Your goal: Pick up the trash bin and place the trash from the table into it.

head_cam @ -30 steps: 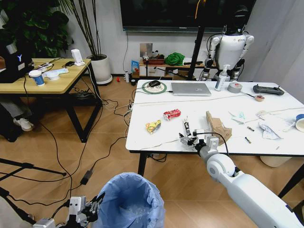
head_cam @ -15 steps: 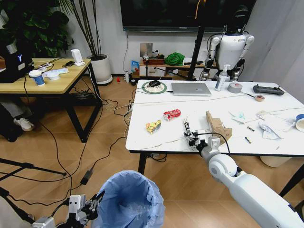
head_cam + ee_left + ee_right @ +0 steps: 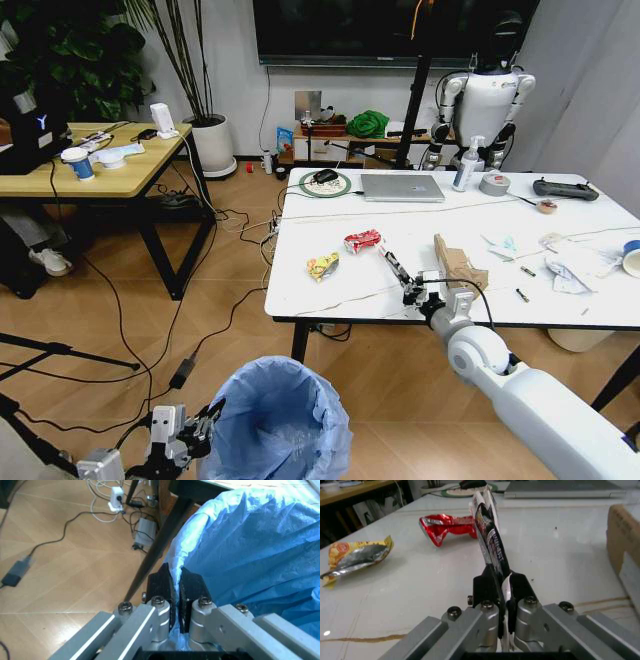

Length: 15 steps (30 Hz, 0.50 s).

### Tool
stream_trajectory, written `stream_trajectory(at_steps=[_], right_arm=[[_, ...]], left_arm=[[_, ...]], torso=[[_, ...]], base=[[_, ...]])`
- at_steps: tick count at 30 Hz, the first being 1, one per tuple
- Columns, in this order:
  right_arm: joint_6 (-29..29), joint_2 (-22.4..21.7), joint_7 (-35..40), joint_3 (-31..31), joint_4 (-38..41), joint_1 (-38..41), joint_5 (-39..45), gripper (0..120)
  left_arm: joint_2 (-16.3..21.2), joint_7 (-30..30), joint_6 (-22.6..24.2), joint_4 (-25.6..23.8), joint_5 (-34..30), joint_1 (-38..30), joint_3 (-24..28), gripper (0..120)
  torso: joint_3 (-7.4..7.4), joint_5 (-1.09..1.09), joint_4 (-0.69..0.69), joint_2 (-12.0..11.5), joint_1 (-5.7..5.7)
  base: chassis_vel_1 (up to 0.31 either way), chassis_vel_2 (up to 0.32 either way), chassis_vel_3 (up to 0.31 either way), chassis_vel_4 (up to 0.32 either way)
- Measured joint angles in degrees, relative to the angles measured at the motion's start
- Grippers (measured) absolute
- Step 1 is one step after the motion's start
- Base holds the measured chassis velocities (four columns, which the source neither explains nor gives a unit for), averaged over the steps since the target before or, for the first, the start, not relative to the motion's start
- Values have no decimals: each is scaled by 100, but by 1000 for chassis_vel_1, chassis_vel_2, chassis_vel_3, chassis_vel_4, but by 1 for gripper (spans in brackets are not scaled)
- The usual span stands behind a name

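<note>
The trash bin (image 3: 280, 420), lined with a crinkled light-blue bag (image 3: 250, 547), hangs low in front of the white marble table (image 3: 330, 295). My left gripper (image 3: 195, 432) (image 3: 176, 581) is shut on the bag's rim. My right gripper (image 3: 412, 291) (image 3: 502, 579) is shut on a black-and-white printed wrapper (image 3: 393, 268) (image 3: 489, 532), held tilted just above the table's front edge. Other trash lies on the table: a yellow wrapper (image 3: 322, 266) (image 3: 357, 557), a red wrapper (image 3: 362, 240) (image 3: 447, 525), a brown paper bag (image 3: 455, 265) (image 3: 625, 536) and white crumpled papers (image 3: 570, 272).
A laptop (image 3: 402, 187), spray bottle (image 3: 464, 165), tape roll (image 3: 494, 184) and black controller (image 3: 565, 189) stand along the table's far side. A wooden desk (image 3: 90, 165) is at the left, cables (image 3: 230, 225) cross the floor, and a black table leg (image 3: 155, 547) stands beside the bin.
My right gripper has moved slightly right and closed on the black-and-white wrapper. The bin has shifted a little to the right with my left gripper.
</note>
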Motion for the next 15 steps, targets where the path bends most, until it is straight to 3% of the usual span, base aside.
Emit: stream_trajectory(at_steps=[3,9,12,15], right_arm=[[96,-181,-73,248,256,-209,-11,0],[449,-1362,-632,1778,1380,-1390,56,0],[758,-1704,-980,2003,1626,-1528,53,0],[1129,-2189,-1648,2113,1904,-1514,20,0]], left_arm=[[135,-21,18,27,-63,-82,71,0],[470,-139,111,88,-295,-514,337,0],[463,-150,127,108,-315,-569,376,0],[372,-142,130,117,-322,-598,393,0]], torso=[[0,0,0,0,0],[-1,-1,-5,0,-1],[-1,-4,-8,1,-1],[-1,2,2,0,-1]], base=[[0,0,0,0],[0,0,0,0],[0,0,0,0],[0,0,0,0]])
